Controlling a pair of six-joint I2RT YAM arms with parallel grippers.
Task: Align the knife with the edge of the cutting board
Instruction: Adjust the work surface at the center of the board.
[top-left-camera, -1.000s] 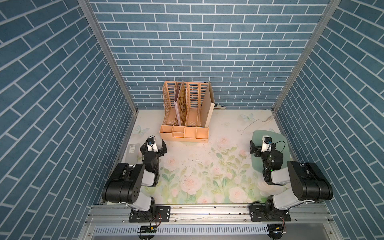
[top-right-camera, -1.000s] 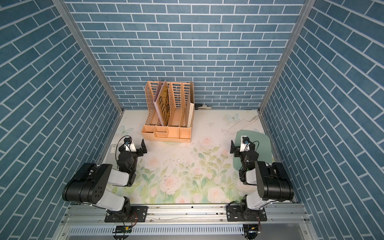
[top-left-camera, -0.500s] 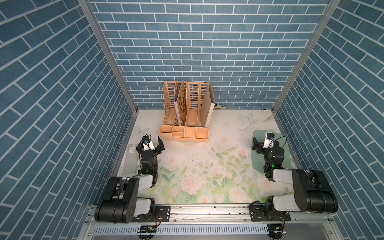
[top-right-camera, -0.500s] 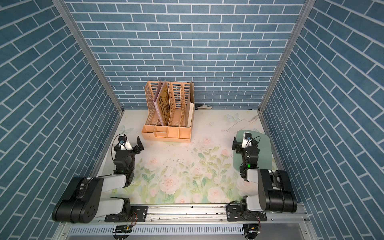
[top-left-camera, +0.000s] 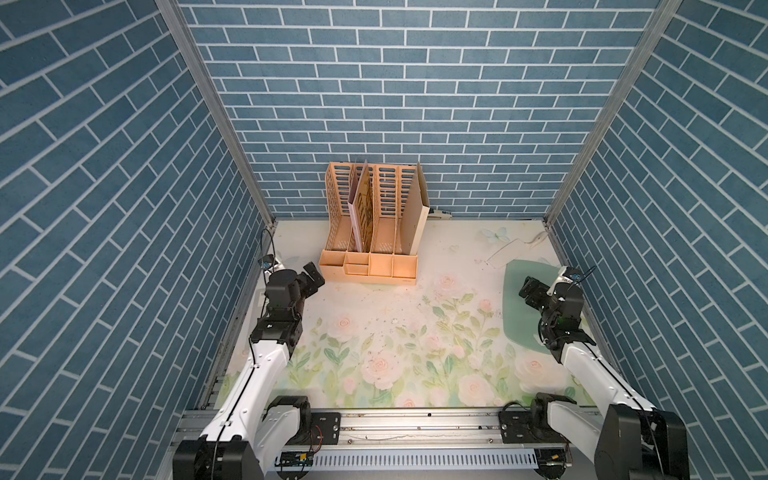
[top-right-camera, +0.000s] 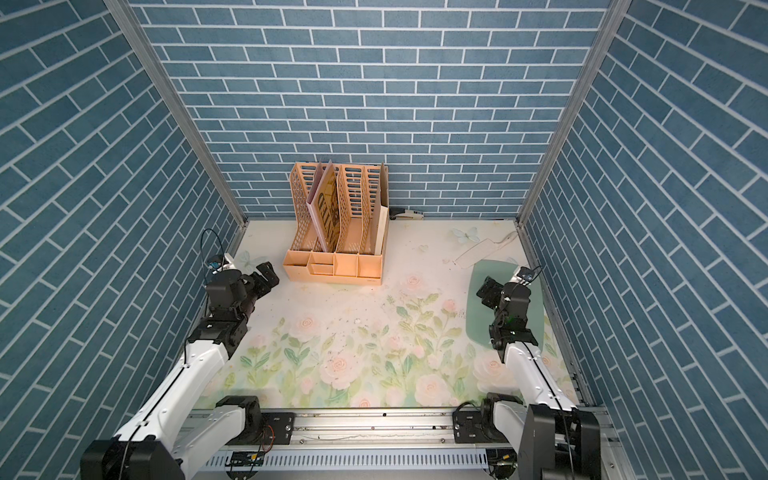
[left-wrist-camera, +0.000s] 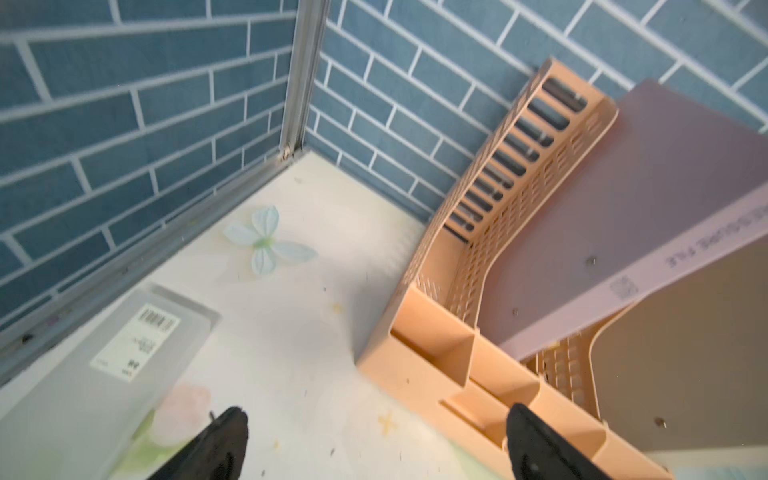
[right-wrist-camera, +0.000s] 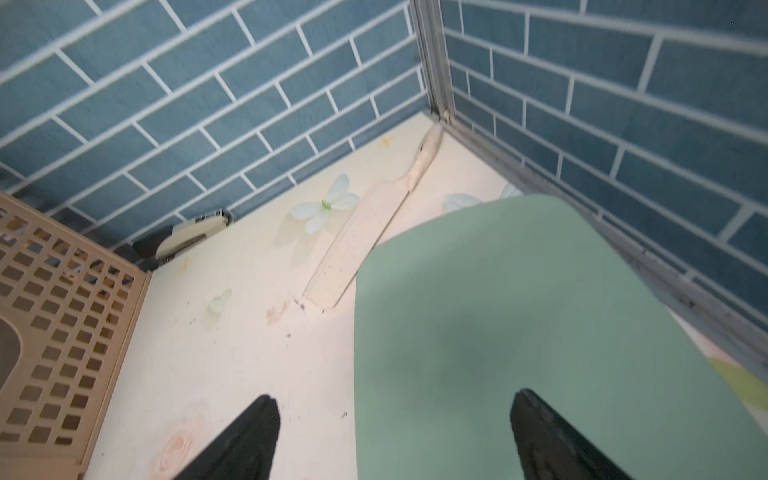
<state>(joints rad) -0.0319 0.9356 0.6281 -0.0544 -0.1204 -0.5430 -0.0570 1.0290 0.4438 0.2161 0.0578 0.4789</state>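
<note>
The knife (top-left-camera: 506, 252), a whitish cleaver with a slim cream handle, lies flat at the back right, slanting toward the corner; its blade tip almost meets the far corner of the cutting board (top-left-camera: 517, 322). That board is a pale green rounded sheet along the right wall, seen in both top views (top-right-camera: 478, 318). In the right wrist view the knife (right-wrist-camera: 357, 245) lies just beyond the board (right-wrist-camera: 519, 311). My right gripper (right-wrist-camera: 392, 399) hangs open over the board's inner long edge, empty, short of the knife. My left gripper (top-left-camera: 312, 275) is open and empty at the far left.
An orange file organizer (top-left-camera: 374, 232) holding a pink folder stands at the back centre, close to my left gripper (left-wrist-camera: 374, 411). A grey flat box with a barcode label (left-wrist-camera: 104, 365) lies by the left wall. A stapler (right-wrist-camera: 187, 237) sits against the back wall.
Both arms have stretched out from their folded pose. The left gripper has swung toward the organizer. The right gripper has turned inward over the board.
</note>
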